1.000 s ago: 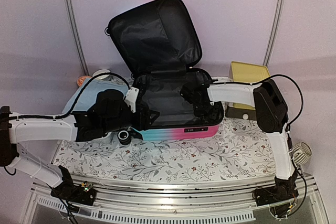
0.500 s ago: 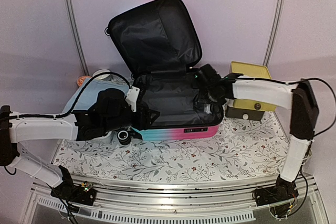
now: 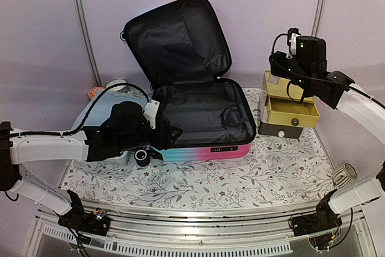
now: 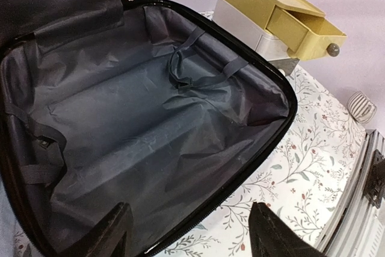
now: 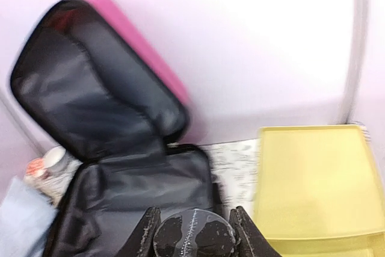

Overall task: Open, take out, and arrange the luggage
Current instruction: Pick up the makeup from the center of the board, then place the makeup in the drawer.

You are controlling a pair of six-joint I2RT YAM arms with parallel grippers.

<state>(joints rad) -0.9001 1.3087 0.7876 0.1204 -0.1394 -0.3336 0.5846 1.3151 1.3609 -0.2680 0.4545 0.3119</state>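
The luggage [image 3: 201, 148] lies flat and open on the floral cloth [image 3: 240, 179], mid-table. Its pink-to-turquoise shell faces the arm bases, and the lid stands up at the back w/ the black lining facing fwd. In the left wrist view the lower half of the luggage [image 4: 150, 130] shows only creased black lining and loose straps. A black wheel [image 3: 142, 157] sticks out at its near left corner.

L gripper [image 3: 168, 133] sits at the luggage's left end, low by the rim. In its own cam the left gripper [image 4: 189, 221] has its fingers spread wide. One finger is over the lining, the other over the cloth, and the zipper rim runs btwn them. Neither finger is seen pressing on the rim.

R gripper [image 3: 277, 64] hangs in the air to the right of the luggage, level w/ the lid, above the drawer box. In the blurred right wrist view the right gripper [image 5: 194, 233] has its fingers closed in on a dark round thing [image 5: 192, 240]. Can't tell what that thing is.

The drawer box [image 3: 289, 112] stands just beside the luggage's right end, yellow top, w/ one yellow drawer pulled out twd the near side.

Left of the luggage, touching or nearly so, lies a pale blue item [image 3: 102, 109]. A small jar [image 3: 117, 83] stands behind it near the wall.
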